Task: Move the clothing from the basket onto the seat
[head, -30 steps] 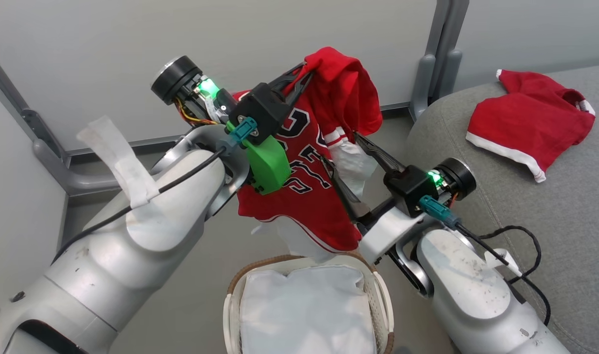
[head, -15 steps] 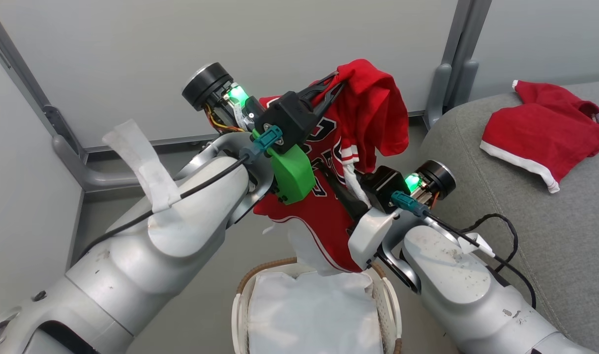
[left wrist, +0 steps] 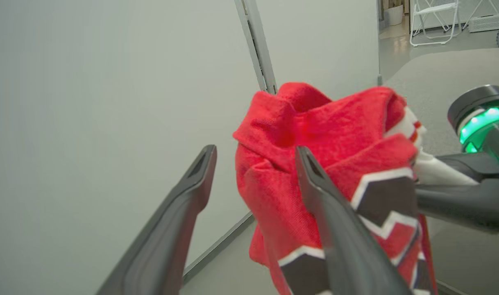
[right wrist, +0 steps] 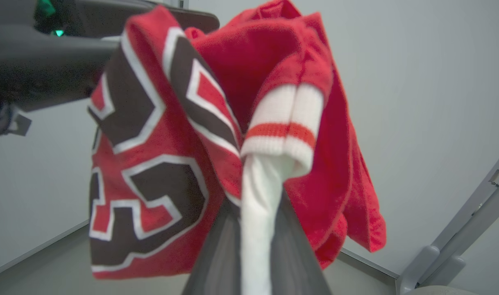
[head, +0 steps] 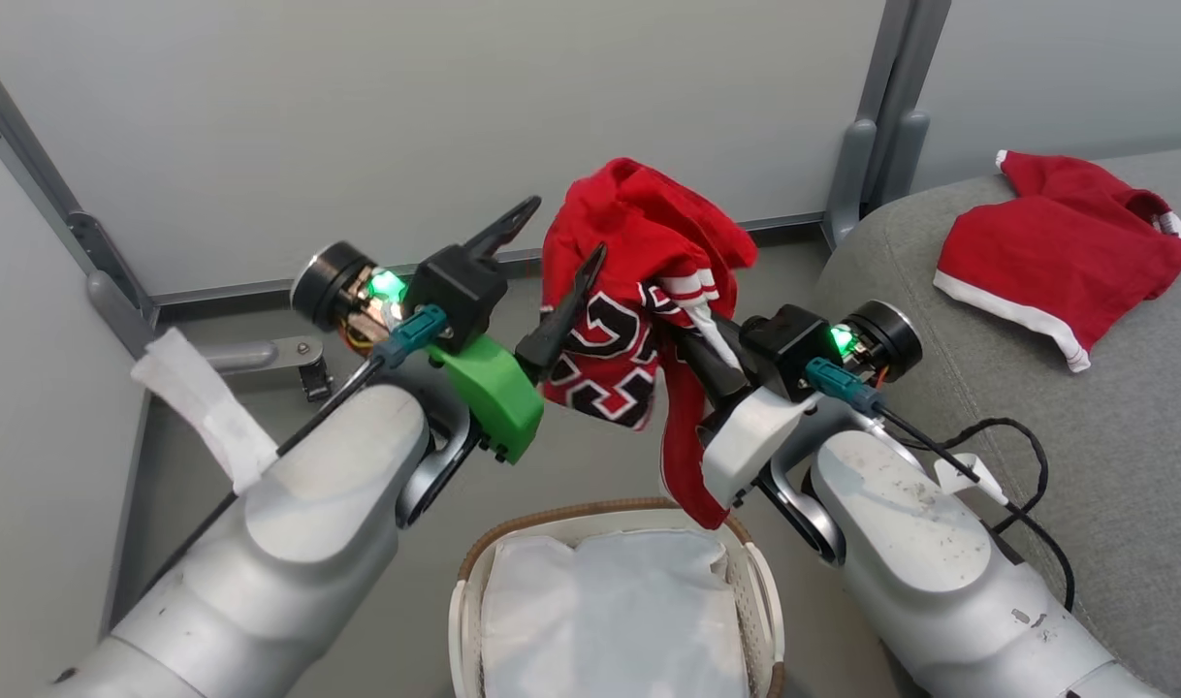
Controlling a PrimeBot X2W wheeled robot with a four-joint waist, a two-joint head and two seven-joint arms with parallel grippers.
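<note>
**Item 1. Red jersey** (head: 639,252): bunched, black-and-white lettering showing. It hangs in the air at the centre of the head view, at 12 o'clock from the basket and clear of it.
**Item 2. Right gripper** (head: 686,341): fingers pinched together on the jersey's white-trimmed edge, carrying its weight.
**Item 3. Left gripper** (head: 561,230): fingers spread wide and holding nothing. One finger lies against the jersey's 9 o'clock side.
**Item 4. Basket** (head: 474,562): at 6 o'clock, with a white liner (head: 610,611) inside.
**Item 5. Seat** (head: 1114,436): grey, at 3 o'clock.
**Item 6. Second red garment** (head: 1056,257): white-trimmed, lying on the seat at 2 o'clock.
</note>
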